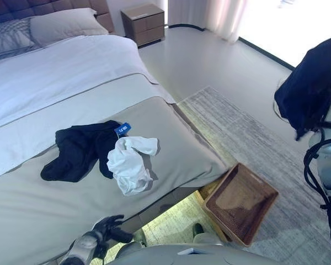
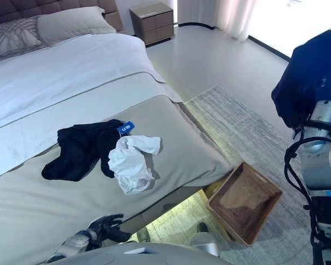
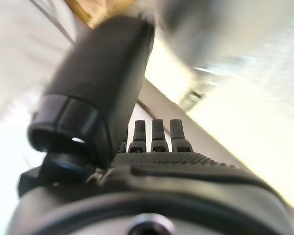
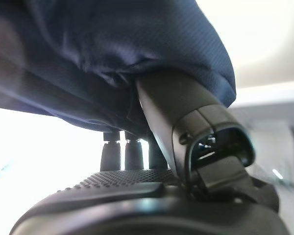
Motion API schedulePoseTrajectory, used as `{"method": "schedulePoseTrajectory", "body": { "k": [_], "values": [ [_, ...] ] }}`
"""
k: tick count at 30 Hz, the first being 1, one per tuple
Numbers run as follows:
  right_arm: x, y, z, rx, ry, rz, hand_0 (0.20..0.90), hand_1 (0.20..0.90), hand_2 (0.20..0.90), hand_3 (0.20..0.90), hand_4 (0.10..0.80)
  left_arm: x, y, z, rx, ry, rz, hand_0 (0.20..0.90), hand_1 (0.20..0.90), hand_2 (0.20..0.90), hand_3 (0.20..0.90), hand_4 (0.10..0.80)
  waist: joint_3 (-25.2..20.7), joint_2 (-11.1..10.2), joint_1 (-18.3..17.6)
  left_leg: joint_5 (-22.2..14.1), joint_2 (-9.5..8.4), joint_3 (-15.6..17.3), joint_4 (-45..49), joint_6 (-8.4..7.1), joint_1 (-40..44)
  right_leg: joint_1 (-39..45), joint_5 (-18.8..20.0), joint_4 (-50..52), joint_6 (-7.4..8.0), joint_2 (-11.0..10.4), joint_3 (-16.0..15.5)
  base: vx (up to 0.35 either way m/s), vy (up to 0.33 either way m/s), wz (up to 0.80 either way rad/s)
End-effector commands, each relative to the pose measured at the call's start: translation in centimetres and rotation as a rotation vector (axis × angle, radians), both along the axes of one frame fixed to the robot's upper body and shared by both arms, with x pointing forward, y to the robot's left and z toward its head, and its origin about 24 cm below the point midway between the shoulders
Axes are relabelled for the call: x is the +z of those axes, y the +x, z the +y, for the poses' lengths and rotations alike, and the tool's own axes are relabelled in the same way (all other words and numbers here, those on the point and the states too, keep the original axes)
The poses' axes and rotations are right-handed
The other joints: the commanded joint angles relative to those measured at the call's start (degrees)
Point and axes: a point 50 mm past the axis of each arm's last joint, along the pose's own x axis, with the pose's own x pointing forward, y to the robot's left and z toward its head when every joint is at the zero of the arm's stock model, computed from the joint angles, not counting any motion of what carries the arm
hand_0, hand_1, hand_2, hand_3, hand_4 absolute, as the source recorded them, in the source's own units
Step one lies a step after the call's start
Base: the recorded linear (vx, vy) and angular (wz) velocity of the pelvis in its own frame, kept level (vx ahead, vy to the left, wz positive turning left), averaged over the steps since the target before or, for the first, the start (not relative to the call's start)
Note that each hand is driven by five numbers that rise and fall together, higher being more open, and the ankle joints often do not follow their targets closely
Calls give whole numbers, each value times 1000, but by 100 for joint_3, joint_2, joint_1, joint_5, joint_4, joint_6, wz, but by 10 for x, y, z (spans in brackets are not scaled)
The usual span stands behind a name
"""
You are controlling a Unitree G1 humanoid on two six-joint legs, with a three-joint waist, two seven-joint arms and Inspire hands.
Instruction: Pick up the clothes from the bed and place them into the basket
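A black garment [image 1: 80, 149] with a blue tag [image 1: 122, 129] and a white garment [image 1: 129, 163] lie side by side, touching, on the grey foot of the bed [image 1: 44, 215]. A brown woven basket [image 1: 259, 178] stands tilted on the floor beside the bed's corner. My right hand [image 4: 186, 112] is raised at the far right, above and beyond the basket. It is shut on a dark navy garment [image 1: 311, 85] that hangs over it. My left hand [image 1: 107, 227] is low at the bed's near edge, fingers [image 3: 159, 137] straight, holding nothing.
A grey rug [image 1: 248, 132] lies under the basket and runs along the bed's side. Pillows [image 1: 66, 25] sit at the headboard. A wooden nightstand [image 1: 146, 23] stands beyond the bed, with a curtain [image 1: 209, 14] further right.
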Motion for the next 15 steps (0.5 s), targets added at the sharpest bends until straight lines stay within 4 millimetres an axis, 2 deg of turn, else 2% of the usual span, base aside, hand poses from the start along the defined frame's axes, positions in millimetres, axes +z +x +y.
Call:
{"method": "schedulePoseTrajectory", "body": {
  "k": [1, 7, 9, 10, 11, 12, 13, 15],
  "values": [
    [26, 11, 3, 56, -5, -36, 300, 300, 300, 200, 100, 3, 8, 3, -82, 23, -16, 900, 900, 900, 900, 800, -236, 14, 232, -1151, -357, -222, 42, 461, 461, -343, -97, 324, -196, 434, -247, 0, -156, -30],
    [-40, 22, -22, -83, 62, 281, 300, 300, 300, 200, 100, 6, 12, 5, -105, 35, -27, 900, 900, 900, 900, 800, -49, 147, 177, -1064, -285, -205, 89, 432, 378, -517, -139, 476, -252, 457, -252, -41, -142, -10],
    [-56, 28, -26, -138, 84, 365, 300, 300, 300, 200, 100, 12, 27, 3, -109, 35, -67, 900, 900, 900, 900, 800, 156, 260, 154, -1006, -284, -256, 151, 405, 194, -736, -167, 619, -297, 433, -265, -187, -112, -2],
    [-57, 30, -27, -150, 87, 384, 300, 300, 300, 200, 100, 14, 31, 3, -109, 36, -76, 900, 900, 900, 900, 800, 198, 282, 146, -997, -283, -270, 175, 397, 141, -792, -176, 657, -307, 427, -268, -277, -90, -2],
    [-59, 37, -31, -181, 95, 415, 300, 300, 300, 200, 100, 19, 45, 0, -108, 30, -119, 900, 900, 900, 900, 800, 385, 395, 132, -939, -288, -309, 218, 355, -24, -965, -193, 758, -340, 395, -293, -189, -58, -2],
    [-59, 38, -31, -185, 96, 423, 300, 300, 300, 200, 100, 20, 47, -1, -107, 28, -125, 900, 900, 900, 900, 800, 410, 416, 125, -930, -290, -319, 227, 348, -54, -998, -201, 781, -345, 390, -297, -297, -34, 3],
    [-59, 45, -37, -214, 100, 445, 300, 300, 300, 200, 100, 27, 63, -8, -105, 7, -179, 900, 900, 900, 900, 800, 623, 594, 113, -855, -310, -353, 283, 298, -247, -1198, -225, 895, -386, 342, -333, -225, 3, 2],
    [-54, 52, -43, -249, 87, 477, 300, 300, 300, 200, 100, 34, 77, -16, -96, -24, -238, 900, 900, 900, 900, 800, 832, 811, 115, -792, -338, -402, 370, 247, -450, -1409, -279, 1038, -440, 288, -379, -243, 7, 4]
  ]
}}
